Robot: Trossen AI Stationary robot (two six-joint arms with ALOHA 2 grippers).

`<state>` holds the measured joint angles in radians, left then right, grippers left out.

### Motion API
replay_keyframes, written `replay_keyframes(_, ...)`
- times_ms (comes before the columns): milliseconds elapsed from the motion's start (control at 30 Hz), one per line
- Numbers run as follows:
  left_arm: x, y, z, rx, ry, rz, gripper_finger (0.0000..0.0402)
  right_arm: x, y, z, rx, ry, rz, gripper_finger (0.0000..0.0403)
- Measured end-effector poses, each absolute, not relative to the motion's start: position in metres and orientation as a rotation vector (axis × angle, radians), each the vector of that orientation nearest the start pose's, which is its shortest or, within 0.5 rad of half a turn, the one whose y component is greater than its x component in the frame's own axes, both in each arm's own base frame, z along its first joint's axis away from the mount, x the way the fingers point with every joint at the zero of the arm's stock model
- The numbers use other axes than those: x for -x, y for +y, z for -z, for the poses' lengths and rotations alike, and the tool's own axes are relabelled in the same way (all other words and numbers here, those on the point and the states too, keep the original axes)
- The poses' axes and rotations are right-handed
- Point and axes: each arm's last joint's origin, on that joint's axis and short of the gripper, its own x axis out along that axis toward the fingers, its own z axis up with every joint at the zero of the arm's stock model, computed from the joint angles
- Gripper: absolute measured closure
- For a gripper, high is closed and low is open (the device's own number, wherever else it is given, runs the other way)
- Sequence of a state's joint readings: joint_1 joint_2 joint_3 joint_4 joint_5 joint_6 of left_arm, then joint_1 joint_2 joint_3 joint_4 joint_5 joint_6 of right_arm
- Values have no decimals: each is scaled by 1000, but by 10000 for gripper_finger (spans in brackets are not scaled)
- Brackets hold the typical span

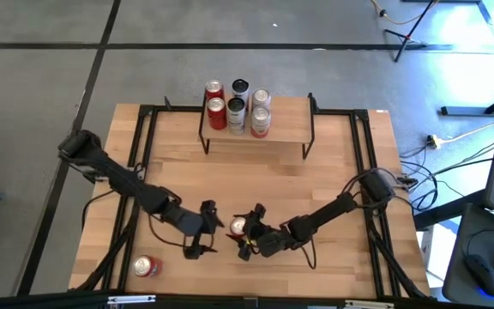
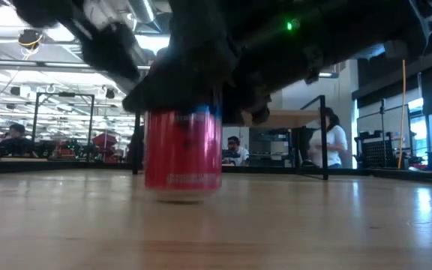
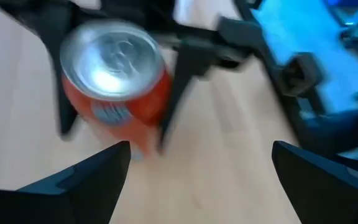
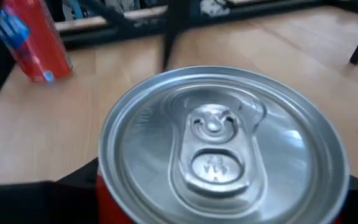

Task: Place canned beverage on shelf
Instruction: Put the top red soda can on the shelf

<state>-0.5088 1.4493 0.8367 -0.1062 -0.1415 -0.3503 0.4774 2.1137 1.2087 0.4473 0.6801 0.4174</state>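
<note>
A red beverage can (image 1: 238, 226) stands upright on the wooden tabletop near the front middle; the low view (image 2: 184, 154) shows it too. My right gripper (image 1: 245, 230) is shut on it. My left gripper (image 1: 206, 230) is open and empty just left of the can, its fingers (image 3: 104, 171) pointing at it. The shelf (image 1: 286, 129), a small light-wood board on black legs, stands at the far middle with several cans (image 1: 236, 107) on it. My right gripper pinches the can's side wall (image 3: 157, 102) between its two fingers, just below the silver top (image 4: 219, 146). The fingers (image 3: 174, 87) come from the table's right, slanting down. The can is upright, and its base appears to rest on the tabletop (image 2: 184, 199).
Another red can (image 1: 147, 266) stands on the table near the front left corner; it also shows in the right wrist view (image 4: 33, 40). Black frame rails (image 1: 144, 154) run along the table's left and right sides. Bare wood lies between the grippers and the shelf.
</note>
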Motion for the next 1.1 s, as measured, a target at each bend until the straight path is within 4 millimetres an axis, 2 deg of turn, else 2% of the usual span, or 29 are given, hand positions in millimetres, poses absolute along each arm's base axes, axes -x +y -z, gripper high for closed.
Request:
replay_keyframes(67,-248,-141,-223,142,783,248,20,-393,183,-148,-169,318,272,130)
replay_keyframes(200,-219,-145,-248,214,786,297,20,-384,177,-190,-175,273,323,130)
replay_keyframes(333,-196,-145,-263,282,781,278,20,-369,157,-231,-148,266,421,130)
replay_keyframes(467,-187,-146,-272,286,709,226,20,-350,121,-277,-149,249,519,130)
replay_keyframes(700,-190,-143,-273,265,655,127,20,-316,46,-331,-172,226,711,130)
replay_keyframes(900,-193,-138,-273,272,647,105,20,-287,-11,-347,-162,287,873,127)
replay_keyframes(1100,-198,-131,-273,317,640,55,20,-278,-64,-343,-188,376,933,127)
